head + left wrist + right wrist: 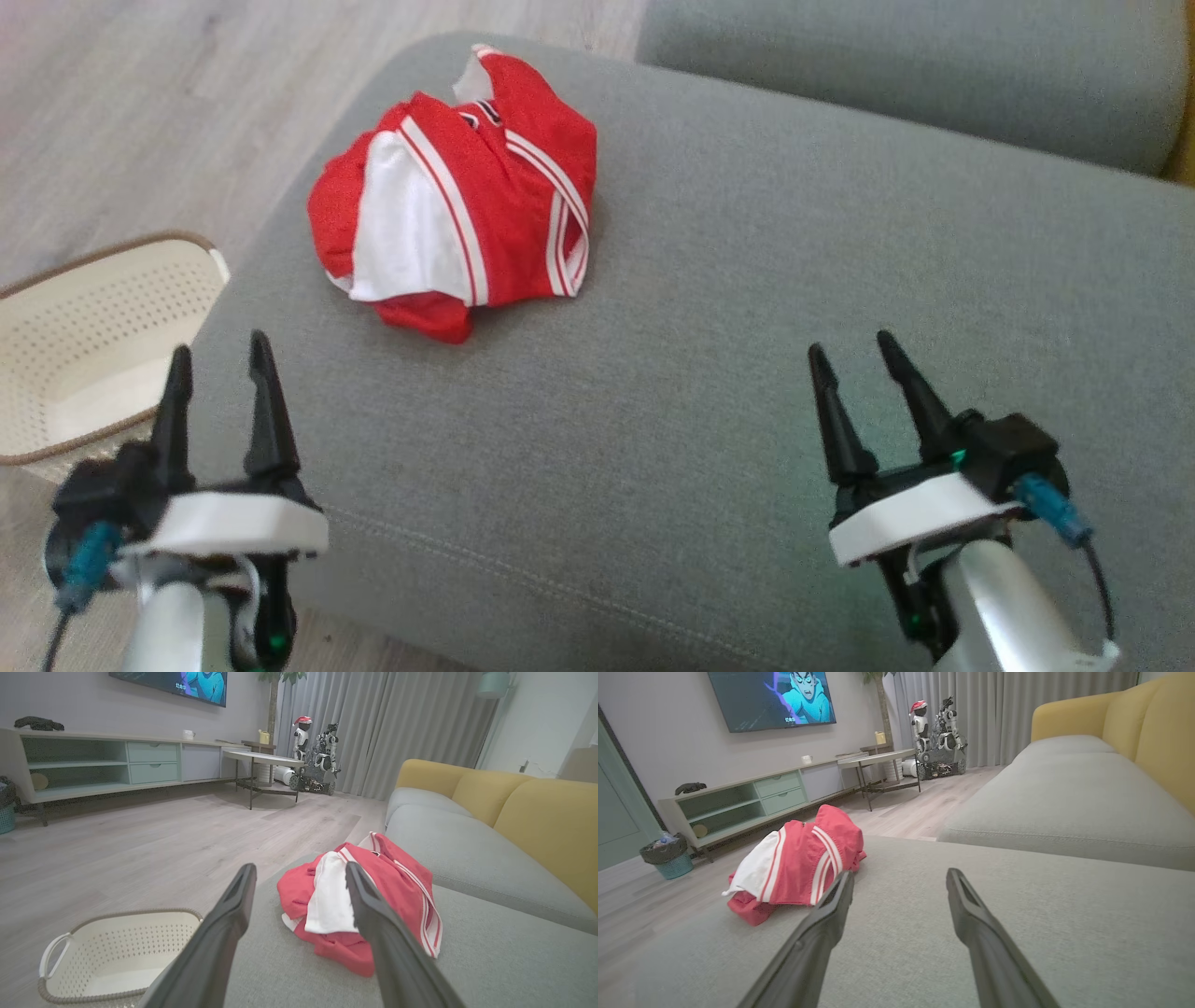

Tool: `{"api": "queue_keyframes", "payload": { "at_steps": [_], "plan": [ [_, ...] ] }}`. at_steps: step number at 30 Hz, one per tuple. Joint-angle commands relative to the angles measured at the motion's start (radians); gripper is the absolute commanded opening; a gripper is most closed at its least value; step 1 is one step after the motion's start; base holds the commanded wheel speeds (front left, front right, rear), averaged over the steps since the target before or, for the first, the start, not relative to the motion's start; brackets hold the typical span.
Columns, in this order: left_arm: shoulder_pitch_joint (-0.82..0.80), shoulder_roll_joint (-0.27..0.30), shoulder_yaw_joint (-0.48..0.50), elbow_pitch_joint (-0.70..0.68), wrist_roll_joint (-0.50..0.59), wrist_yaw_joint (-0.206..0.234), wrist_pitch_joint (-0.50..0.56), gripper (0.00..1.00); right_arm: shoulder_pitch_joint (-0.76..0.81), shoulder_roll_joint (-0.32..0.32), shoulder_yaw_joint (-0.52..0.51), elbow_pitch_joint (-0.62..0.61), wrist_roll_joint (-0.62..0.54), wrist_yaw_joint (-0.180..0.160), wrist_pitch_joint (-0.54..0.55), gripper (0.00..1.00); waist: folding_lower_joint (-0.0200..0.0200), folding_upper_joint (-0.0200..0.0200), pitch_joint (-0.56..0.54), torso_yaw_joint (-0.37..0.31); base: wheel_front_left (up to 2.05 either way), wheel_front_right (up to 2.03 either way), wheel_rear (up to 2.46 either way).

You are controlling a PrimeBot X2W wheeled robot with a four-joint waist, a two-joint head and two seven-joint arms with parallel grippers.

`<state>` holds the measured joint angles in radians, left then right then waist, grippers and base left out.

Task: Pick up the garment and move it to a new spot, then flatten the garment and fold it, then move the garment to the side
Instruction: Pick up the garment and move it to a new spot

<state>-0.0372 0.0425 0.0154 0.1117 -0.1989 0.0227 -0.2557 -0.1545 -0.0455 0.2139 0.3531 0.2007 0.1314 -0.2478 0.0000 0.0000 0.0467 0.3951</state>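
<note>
By the look of it, no step of the task is done yet. The garment (pixel 453 196) lies crumpled in a red-and-white heap on the grey sofa cushion (pixel 747 327), just ahead of the left gripper (pixel 220 343) and ahead and well to the left of the right gripper (pixel 850 343). Both grippers hover with fingers spread, holding nothing. Picking up, moving, flattening, folding and setting aside are all left to do.

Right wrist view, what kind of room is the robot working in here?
Most likely a home living room: a grey sofa with yellow back cushions, a wall-mounted television playing a cartoon above a long low cabinet, and floor-length curtains.
</note>
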Motion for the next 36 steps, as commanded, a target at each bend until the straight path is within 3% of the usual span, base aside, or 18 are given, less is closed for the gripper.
{"api": "queue_keyframes", "payload": {
  "at_steps": [1,7,14,25,34,35,36],
  "plan": [
    [-0.079,0.008,0.048,-0.024,0.004,-0.014,-0.006,1.00,-0.051,-0.005,0.001,-0.044,-0.012,-0.001,-0.011,1.00,0.0000,0.0000,0.033,-0.022,0.00,0.00,0.00],
    [-0.207,0.028,0.079,0.086,0.009,-0.092,-0.006,1.00,-0.072,-0.005,-0.120,-0.129,-0.078,-0.001,0.018,1.00,0.0000,0.0000,0.140,-0.070,0.00,0.00,0.00],
    [-0.427,0.090,0.045,0.320,-0.031,-0.137,0.027,1.00,-0.102,-0.005,-0.194,-0.254,-0.143,-0.001,0.075,1.00,0.0000,0.0000,0.243,-0.126,0.00,0.00,0.00],
    [-0.723,0.159,-0.013,0.608,-0.072,-0.149,0.143,1.00,-0.112,-0.005,-0.165,-0.343,-0.159,-0.001,0.114,1.00,0.0000,0.0000,0.339,-0.202,0.00,0.00,0.00],
    [-0.817,0.184,-0.015,0.794,-0.072,-0.127,0.157,1.00,-0.117,-0.005,-0.139,-0.342,-0.150,-0.001,0.106,1.00,0.0000,0.0000,0.363,-0.237,0.00,0.00,0.00],
    [-0.828,0.185,-0.017,0.830,-0.077,-0.129,0.154,0.09,-0.117,-0.005,-0.137,-0.339,-0.149,-0.001,0.103,1.00,0.0000,0.0000,0.363,-0.241,0.00,0.00,0.00],
    [-0.834,0.186,-0.018,0.843,-0.078,-0.130,0.147,0.00,-0.118,-0.005,-0.137,-0.336,-0.148,-0.001,0.101,1.00,0.0000,0.0000,0.363,-0.242,0.00,0.00,0.00]
  ]
}}
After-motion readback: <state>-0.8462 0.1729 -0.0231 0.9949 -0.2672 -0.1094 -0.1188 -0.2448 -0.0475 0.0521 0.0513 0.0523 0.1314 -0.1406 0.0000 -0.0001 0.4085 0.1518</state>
